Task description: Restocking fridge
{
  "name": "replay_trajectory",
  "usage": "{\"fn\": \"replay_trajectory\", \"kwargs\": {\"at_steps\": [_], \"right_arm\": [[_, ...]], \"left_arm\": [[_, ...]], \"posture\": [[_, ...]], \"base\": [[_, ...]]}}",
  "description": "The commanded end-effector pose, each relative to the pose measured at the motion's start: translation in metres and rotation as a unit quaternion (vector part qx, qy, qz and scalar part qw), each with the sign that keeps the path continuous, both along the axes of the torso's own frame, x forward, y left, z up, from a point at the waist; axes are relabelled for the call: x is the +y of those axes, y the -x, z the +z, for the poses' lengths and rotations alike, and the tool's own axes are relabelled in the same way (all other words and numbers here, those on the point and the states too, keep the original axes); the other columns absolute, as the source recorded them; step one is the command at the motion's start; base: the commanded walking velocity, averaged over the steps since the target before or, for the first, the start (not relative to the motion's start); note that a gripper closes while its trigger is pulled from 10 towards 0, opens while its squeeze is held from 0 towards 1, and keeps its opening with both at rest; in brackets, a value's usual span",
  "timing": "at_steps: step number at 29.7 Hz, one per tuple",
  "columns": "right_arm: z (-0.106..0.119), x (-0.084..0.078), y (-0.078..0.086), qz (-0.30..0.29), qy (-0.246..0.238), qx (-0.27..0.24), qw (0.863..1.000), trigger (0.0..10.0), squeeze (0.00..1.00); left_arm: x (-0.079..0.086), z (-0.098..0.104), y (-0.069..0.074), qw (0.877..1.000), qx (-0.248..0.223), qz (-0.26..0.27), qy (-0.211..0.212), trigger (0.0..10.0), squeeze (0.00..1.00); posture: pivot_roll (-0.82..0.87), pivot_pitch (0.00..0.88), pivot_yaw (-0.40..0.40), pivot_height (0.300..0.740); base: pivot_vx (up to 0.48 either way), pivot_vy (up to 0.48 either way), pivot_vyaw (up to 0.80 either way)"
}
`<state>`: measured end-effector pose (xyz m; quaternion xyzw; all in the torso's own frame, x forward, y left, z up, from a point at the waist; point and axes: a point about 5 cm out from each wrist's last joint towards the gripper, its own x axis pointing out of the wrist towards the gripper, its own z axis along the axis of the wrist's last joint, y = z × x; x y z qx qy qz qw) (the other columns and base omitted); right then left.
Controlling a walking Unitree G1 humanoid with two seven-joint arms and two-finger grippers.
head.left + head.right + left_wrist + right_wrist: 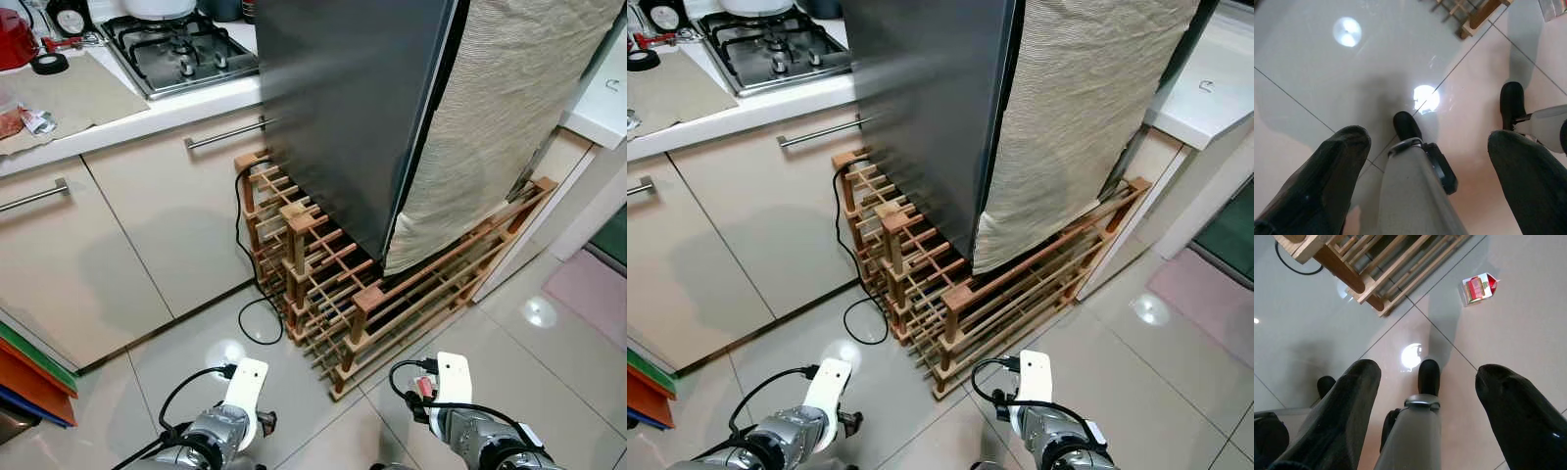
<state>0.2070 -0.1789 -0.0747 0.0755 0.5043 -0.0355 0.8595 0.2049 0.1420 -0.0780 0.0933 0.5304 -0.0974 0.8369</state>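
Fingers (1327, 181) of the left gripper (1422, 171) spread apart, grasping nothing; right gripper (1425, 401) likewise splayed; carton (1479, 288) lies on the floor (1528, 333) near the wooden rack (392, 294); fridge (343, 108) stands above.

A home kitchen: a gas hob (181, 51) set in the pale worktop (147, 113) at upper left, beige cabinet drawers (186, 211) below, a dark fridge (353, 108) at centre, glossy floor tiles (549, 372) across the bottom.

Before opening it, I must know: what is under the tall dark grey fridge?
A low wooden lattice rack carries the tall dark grey fridge, beside a black cable. Its middle is hidden by the fridge.
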Motion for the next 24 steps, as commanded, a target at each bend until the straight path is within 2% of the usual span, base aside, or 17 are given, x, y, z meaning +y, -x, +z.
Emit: {"fn": "replay_trajectory", "kwargs": {"at_steps": [1,12,14,17,23,24], "right_arm": [[0.0003,-0.0021,-0.0001,-0.001,0.002,0.003,1.0,10.0,0.0],[-0.0001,-0.0042,0.0013,0.024,0.008,0.009,1.0,10.0,0.0],[-0.0017,-0.0022,0.0041,0.041,0.006,0.014,0.999,10.0,0.0],[-0.0036,-0.0008,0.0076,0.034,-0.006,0.021,0.999,10.0,0.0],[0.0005,-0.001,0.0002,0.022,-0.018,0.009,1.0,10.0,0.0],[0.0008,-0.0006,-0.0004,0.022,-0.022,0.008,0.999,10.0,0.0]], "left_arm": [[0.0001,-0.0002,0.0004,1.0,-0.001,-0.011,-0.003,10.0,0.0],[0.0001,-0.0006,0.0013,1.0,0.0,-0.016,0.0,10.0,0.0],[0.0002,-0.0012,0.0025,1.0,0.004,-0.021,0.003,10.0,0.0],[0.0037,-0.0016,0.0034,0.999,0.004,-0.045,-0.01,10.0,0.0],[0.0082,-0.0008,0.002,0.999,0.004,-0.037,-0.016,10.0,0.0],[0.0078,-0.0013,0.0029,1.0,0.006,-0.022,-0.01,10.0,0.0]], "posture": [[0.05,0.021,-0.025,0.74],[0.06,0.019,-0.032,0.74],[0.06,0.018,-0.025,0.74],[0.06,0.014,-0.02,0.74],[0.07,0.01,-0.019,0.74],[0.07,0.011,-0.019,0.74]], "base": [[0.0,0.0,0.0],[0.0,0.0,0.0],[0.0,0.0,0.0],[0.0,0.0,0.0],[0.0,0.0,0.0],[0.0,0.0,0.0]]}}
